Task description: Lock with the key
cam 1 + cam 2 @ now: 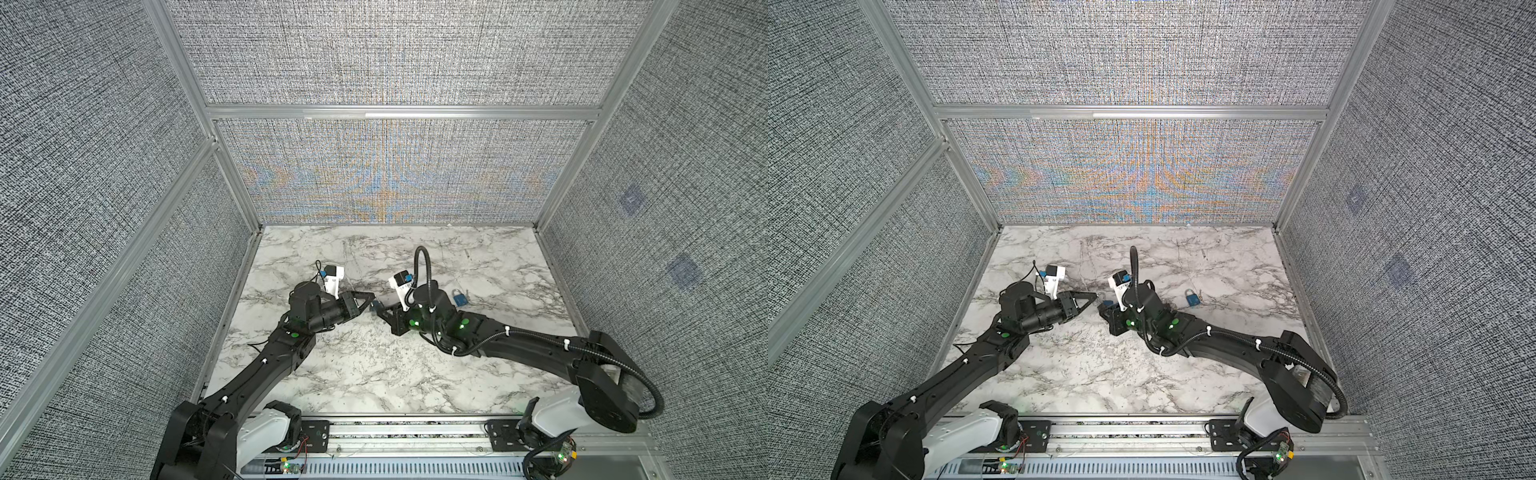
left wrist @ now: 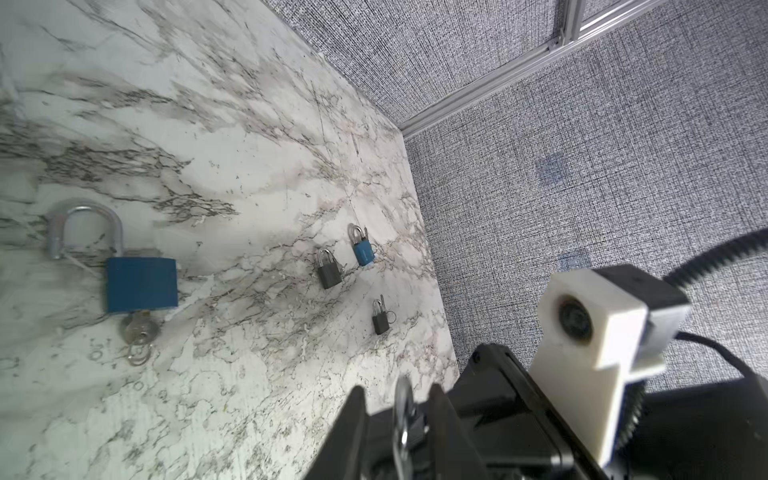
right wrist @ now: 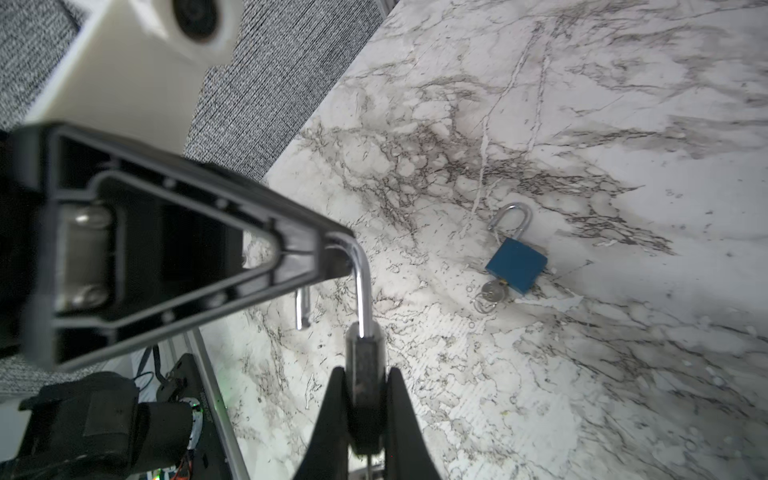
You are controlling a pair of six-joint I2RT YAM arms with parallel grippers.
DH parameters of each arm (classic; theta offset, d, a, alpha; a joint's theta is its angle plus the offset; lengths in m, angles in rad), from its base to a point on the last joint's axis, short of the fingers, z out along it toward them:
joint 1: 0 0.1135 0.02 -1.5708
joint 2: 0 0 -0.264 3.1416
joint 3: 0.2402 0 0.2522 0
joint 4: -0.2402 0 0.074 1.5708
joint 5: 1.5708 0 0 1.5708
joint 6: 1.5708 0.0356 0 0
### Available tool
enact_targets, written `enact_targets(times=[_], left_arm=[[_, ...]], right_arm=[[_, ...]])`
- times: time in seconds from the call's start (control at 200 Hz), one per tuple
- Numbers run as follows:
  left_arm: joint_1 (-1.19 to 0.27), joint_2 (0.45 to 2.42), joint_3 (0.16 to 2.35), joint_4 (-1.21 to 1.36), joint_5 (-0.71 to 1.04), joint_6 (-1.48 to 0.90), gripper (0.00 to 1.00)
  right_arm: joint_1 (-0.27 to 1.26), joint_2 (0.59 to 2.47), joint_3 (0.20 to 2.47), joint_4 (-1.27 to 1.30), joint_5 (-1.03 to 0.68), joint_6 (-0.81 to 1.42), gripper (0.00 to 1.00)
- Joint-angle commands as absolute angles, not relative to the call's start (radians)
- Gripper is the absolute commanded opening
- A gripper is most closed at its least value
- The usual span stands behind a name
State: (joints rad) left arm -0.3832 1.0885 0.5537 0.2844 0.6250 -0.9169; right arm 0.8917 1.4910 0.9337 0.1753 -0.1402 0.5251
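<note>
1. Marble-patterned table [image 1: 374, 374].
2. Right end effector [image 3: 366, 386], mid-table, clamped on the padlock [image 3: 365, 349] body.
3. Left end effector [image 2: 397, 390], narrowly parted around its open shackle [image 3: 361, 282].
4. Open blue padlock [image 3: 516, 266], key [image 3: 492, 293] inserted, lying on the table just beyond; second blue padlock [image 1: 459, 298] to the right.

- The left gripper [image 1: 371, 298] and right gripper [image 1: 381, 318] stood tip to tip mid-table at the held padlock [image 3: 365, 374], barring passage between them.
- A blue padlock [image 1: 458, 298] lay just beside the right arm.
- Open marble table [image 1: 478, 249] ran behind both arms to the rear wall [image 1: 395, 174].
- The front strip between the arms stood open.
</note>
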Motion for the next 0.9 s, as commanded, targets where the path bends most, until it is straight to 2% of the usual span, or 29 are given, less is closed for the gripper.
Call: enact_targets(times=[0.0, 0.115, 0.345, 0.895], left_arm=[[-0.382, 1.070, 0.582, 0.180, 0.575, -0.822, 0.41], [-0.382, 1.046, 0.584, 0.166, 0.551, -0.754, 0.42], [-0.382, 1.061, 0.614, 0.105, 0.637, -0.652, 0.42], [-0.482, 1.124, 0.684, 0.004, 0.699, -0.507, 0.39]], right_arm=[[0.839, 1.480, 0.933, 0.169, -0.386, 0.565, 0.00], [0.780, 1.472, 0.933, 0.103, -0.532, 0.543, 0.00], [0.724, 1.459, 0.933, -0.038, -0.677, 0.464, 0.00], [0.674, 1.449, 0.880, 0.034, -0.802, 0.529, 0.00]])
